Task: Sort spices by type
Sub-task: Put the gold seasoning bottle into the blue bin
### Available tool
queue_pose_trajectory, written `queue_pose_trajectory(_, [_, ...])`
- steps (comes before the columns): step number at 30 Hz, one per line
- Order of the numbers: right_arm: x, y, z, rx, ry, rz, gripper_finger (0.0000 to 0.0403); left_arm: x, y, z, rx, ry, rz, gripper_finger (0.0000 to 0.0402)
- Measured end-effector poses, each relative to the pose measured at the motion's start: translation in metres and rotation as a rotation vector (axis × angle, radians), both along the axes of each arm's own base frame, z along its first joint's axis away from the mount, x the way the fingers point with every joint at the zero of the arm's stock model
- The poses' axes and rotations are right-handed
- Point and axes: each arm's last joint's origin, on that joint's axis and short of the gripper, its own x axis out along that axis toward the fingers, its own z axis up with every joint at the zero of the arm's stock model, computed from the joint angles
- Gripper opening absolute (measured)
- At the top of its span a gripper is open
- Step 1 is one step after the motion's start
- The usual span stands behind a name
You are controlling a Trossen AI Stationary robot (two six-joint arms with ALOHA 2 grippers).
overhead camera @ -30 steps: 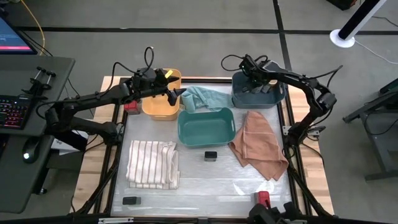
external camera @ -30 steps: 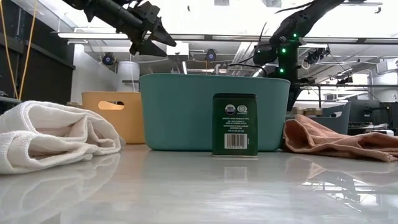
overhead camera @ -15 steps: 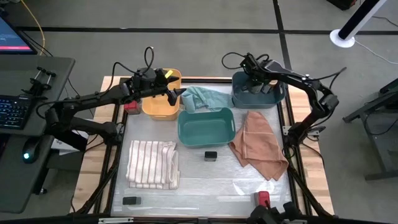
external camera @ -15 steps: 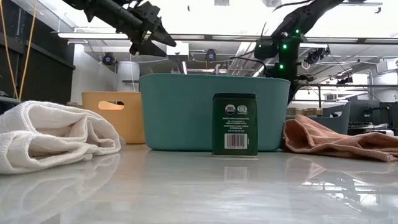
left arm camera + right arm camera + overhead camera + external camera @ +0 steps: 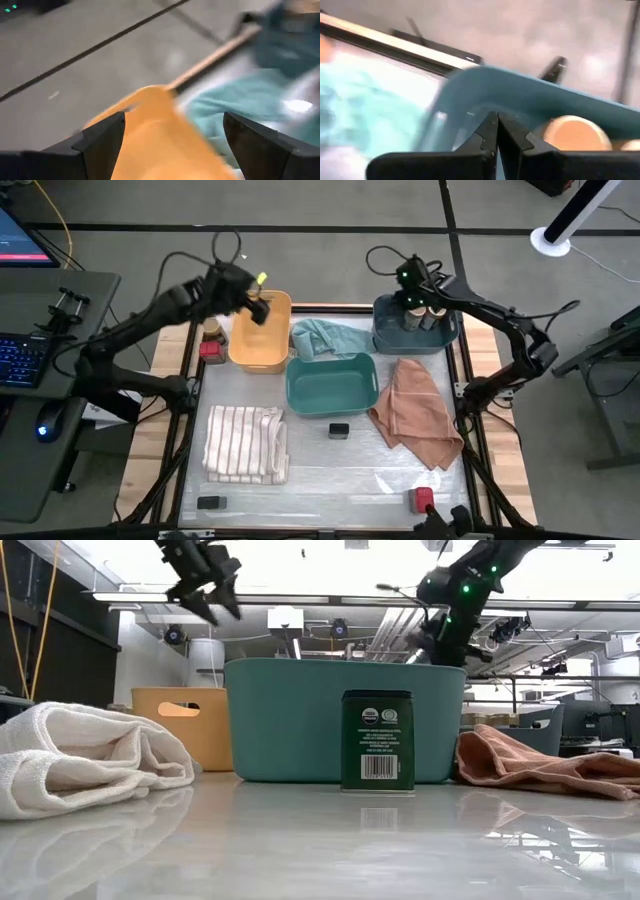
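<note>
Left tool [image 5: 172, 145] gapes wide and empty above the yellow bin [image 5: 259, 332]; right tool [image 5: 496, 132], pinched closed, holds nothing over the blue bin [image 5: 415, 335].

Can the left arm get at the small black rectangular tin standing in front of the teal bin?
Probably yes: the black rectangular tin stands alone on bare table, nothing over it, and the left gripper is open above the yellow bin.

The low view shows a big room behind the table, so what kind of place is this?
Probably a robotics lab or workshop: bare ceiling pipes and lights overhead, a keyboard on a desk beside the table, and two robot arms working above sorting bins.
</note>
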Motion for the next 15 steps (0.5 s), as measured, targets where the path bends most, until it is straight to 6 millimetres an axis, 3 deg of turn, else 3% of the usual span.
queue_pose_trajectory(2, [0.003, 0.000, 0.004, 0.006, -0.072, 0.030, 0.0000, -0.013, 0.015, -0.003, -0.058, 0.004, 0.118, 0.0323])
queue_pose_trajectory(6, [0.011, 0.004, 0.006, 0.024, -0.151, 0.103, 0.0000, -0.037, 0.035, -0.027, -0.227, 0.053, 0.346, 0.0323])
queue_pose_trajectory(15, [0.025, 0.015, 0.009, 0.011, -0.183, 0.181, 0.0000, -0.054, 0.048, -0.081, -0.325, 0.155, 0.607, 0.0323])
